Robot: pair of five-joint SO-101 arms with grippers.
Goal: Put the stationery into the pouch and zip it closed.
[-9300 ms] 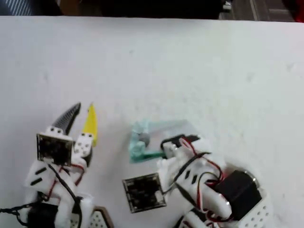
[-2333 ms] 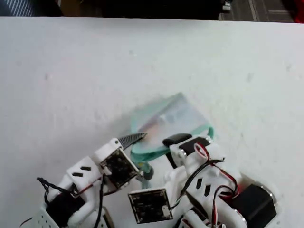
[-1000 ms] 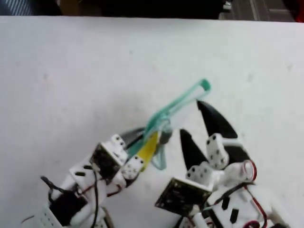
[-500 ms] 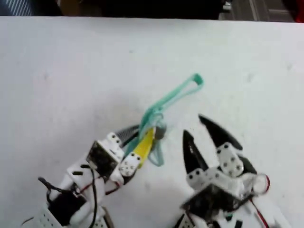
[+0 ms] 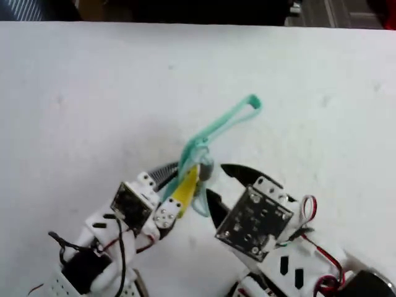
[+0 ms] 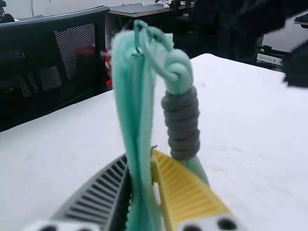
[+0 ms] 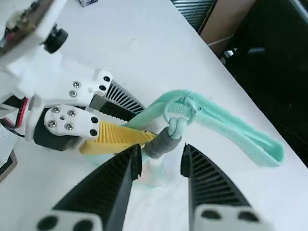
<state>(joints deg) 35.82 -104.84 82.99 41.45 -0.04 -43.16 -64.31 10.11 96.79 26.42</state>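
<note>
– Right gripper [image 7: 160, 151]: spread wide, with one finger on each side of the pull [image 7: 161, 142]. As far as I can see, neither finger touches it.

– And the left gripper [image 5: 179, 179]?

– Pressed together on the pouch [image 5: 219, 127], pinching its near end flat. The pouch is held on edge, zip side up, not lying flat on the table [image 5: 124, 80].

– Which way does the pouch run?

– Its long axis starts at the left gripper and goes away from both arms, slanting toward the right arm's side. Seen from above, the far end is well out over the table.

– So where is the pull along that line?

– Right at the held end, just beside the left gripper's fingertips. The left wrist view has the pull [image 6: 182, 122] hanging against the pouch [image 6: 130, 96], just above the clamp.

– Which arm takes it, then?

– The right one, I'd say. It is already astride the pull, and the left gripper is busy as the anchor. What matters is that the rest of the pouch lies beyond the pull, away from the clamp. My guess is that closing the zip means pinching the pull and drawing it outward along that slant, toward the far end.

– Is the zip open or shut now?

– I can't tell; the teeth are too thin to read.

– Any risk?

– The pull is small and dangles, so it could swing out from between the fingers as they close.
</note>
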